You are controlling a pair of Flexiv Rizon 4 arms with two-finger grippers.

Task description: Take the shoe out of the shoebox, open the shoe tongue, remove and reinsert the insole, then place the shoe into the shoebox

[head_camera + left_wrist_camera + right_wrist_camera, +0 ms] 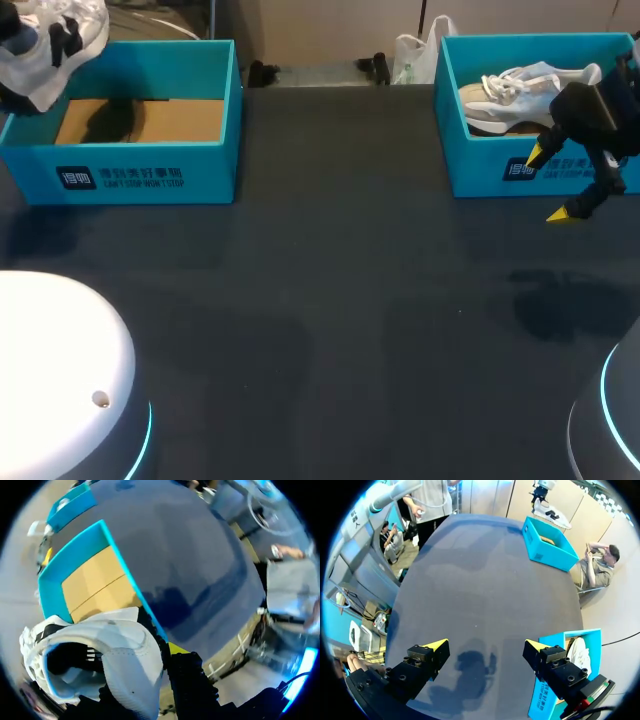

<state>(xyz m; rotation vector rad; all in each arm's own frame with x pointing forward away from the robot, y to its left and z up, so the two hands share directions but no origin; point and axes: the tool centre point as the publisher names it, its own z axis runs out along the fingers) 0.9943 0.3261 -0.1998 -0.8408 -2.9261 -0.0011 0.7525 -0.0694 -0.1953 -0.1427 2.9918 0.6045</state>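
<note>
Shoe (120,655), cropped in the head view, hangs grasped by my left pincer (150,666) over the left box (150,165), one finger hidden; right pincer (485,645) released beside right box (480,172).

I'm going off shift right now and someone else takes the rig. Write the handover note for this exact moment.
Left gripper: shut on the white shoe, held up above the left shoebox, which shows only its cardboard floor.
Right gripper: open, holding nothing, over the table just in front of the right shoebox, where a second shoe lies.
Done: the shoe is out of its box.
Left: open the tongue, take the insole out and refit it, then set the shoe back in the box. Nothing shows these as begun.
</note>
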